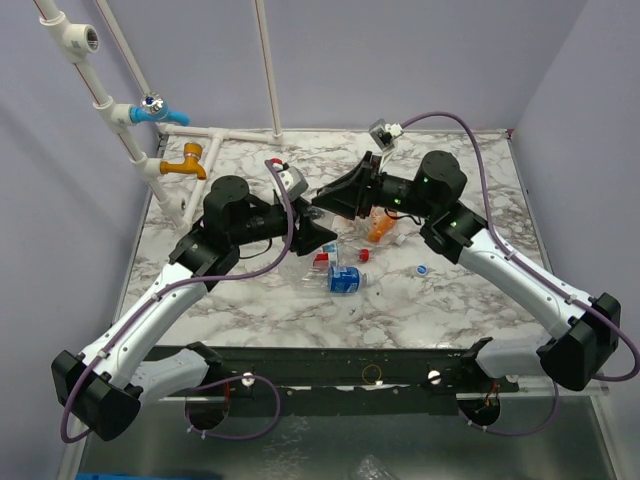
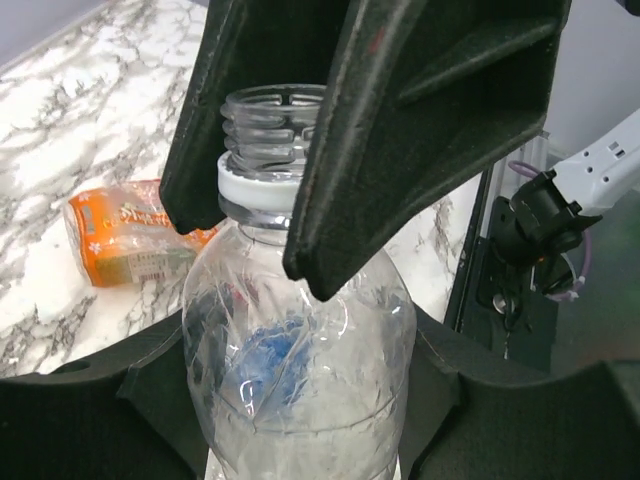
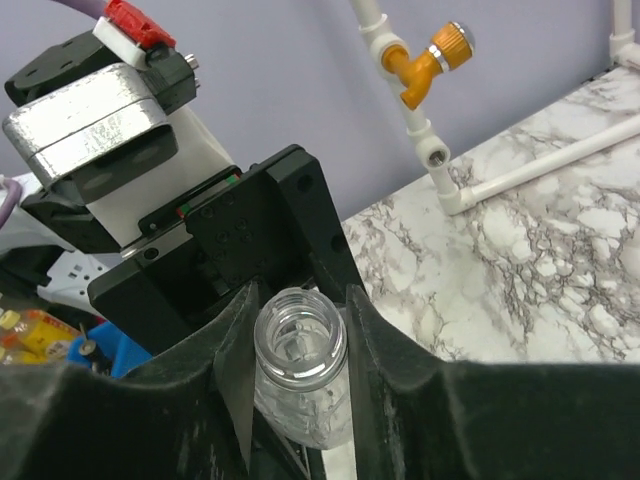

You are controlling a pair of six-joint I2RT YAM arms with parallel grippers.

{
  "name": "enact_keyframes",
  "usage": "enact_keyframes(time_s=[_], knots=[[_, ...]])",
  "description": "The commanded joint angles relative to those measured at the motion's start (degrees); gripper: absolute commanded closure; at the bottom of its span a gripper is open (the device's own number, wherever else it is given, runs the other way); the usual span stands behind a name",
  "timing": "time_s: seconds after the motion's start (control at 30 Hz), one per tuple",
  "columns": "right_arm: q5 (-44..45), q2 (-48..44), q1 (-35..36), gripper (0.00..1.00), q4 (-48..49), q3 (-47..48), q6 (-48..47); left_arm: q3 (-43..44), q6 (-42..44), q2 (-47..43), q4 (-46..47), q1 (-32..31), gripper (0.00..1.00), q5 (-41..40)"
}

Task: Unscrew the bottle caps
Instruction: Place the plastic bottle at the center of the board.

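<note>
Plain bottle [image 2: 300, 370] is held over mid-table [image 1: 480, 200], left jaws clamped on its body, right jaws closed about its already capless neck [image 3: 300, 345]; blue-and-white cap [image 1: 421, 269] lies loose nearby, orange bottle [image 1: 380, 230] status unclear

Robotics lab, enclosed test cell. Evidence:
- 2 arms, left arm [image 1: 160, 300] and right arm [image 1: 510, 270], bolted to black rail [image 1: 330, 362] at near edge of marble-pattern bench [image 1: 250, 310].
- Plain lilac walls [image 1: 350, 60] box the bench in on 3 sides.
- Purple cable [image 1: 440, 113] looped off each arm; cam [image 1: 383, 130] mounted on wrist.
- Pipe rig at back-left: white PVC pipe [image 1: 120, 125] w/ blue valve [image 1: 150, 113] and orange tap [image 1: 187, 163].
- left end effector [image 2: 300, 440] and right end effector [image 3: 300, 300], black moulded fingers, both clamped on one clear bottle [image 2: 300, 350].
</note>
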Motion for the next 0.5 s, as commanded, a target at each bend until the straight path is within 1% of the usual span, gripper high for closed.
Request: enact_keyframes(time_s=[0.0, 0.03, 0.07, 0.1, 0.13, 0.17, 0.33, 0.47], knots=[[3.28, -0.06, 0.64, 0.76, -2.83, 1.68, -2.95, 0.88, -0.64, -0.99, 1.89, 0.12, 0.98, -0.83], [4.30, -0.43, 0.65, 0.82, -3.34, 1.64, -3.28, 0.61, -1.00, -1.19, 1.80, 0.10, 0.85, -1.52], [5.17, -0.76, 0.66, 0.86, -4.16, 1.93, -4.25, 0.27, -1.57, -1.45, 1.82, 0.10, 0.60, -3.16], [6.44, -0.87, 0.65, 0.90, -5.36, 2.52, -4.95, -0.14, -2.51, -1.71, 1.75, 0.13, 0.25, -4.72], [7.23, -0.80, 0.66, 0.92, -6.47, 3.20, -6.22, -0.43, -2.94, -2.02, 1.46, 0.10, 0.03, -6.29], [8.79, -0.57, 0.66, 0.93, -8.34, 4.42, -7.52, -0.76, -2.89, -2.40, 1.02, 0.13, 0.01, -7.22], [16.05, 2.37, 0.65, 0.99, -15.86, 8.95, -15.16, -2.75, -0.84, -4.99, -2.14, 0.27, 0.01, -11.46], [23.10, 5.47, 0.56, 0.99, -18.39, 11.20, -19.98, -5.20, 0.35, -7.91, -5.82, 0.52, 0.01, -17.36]])
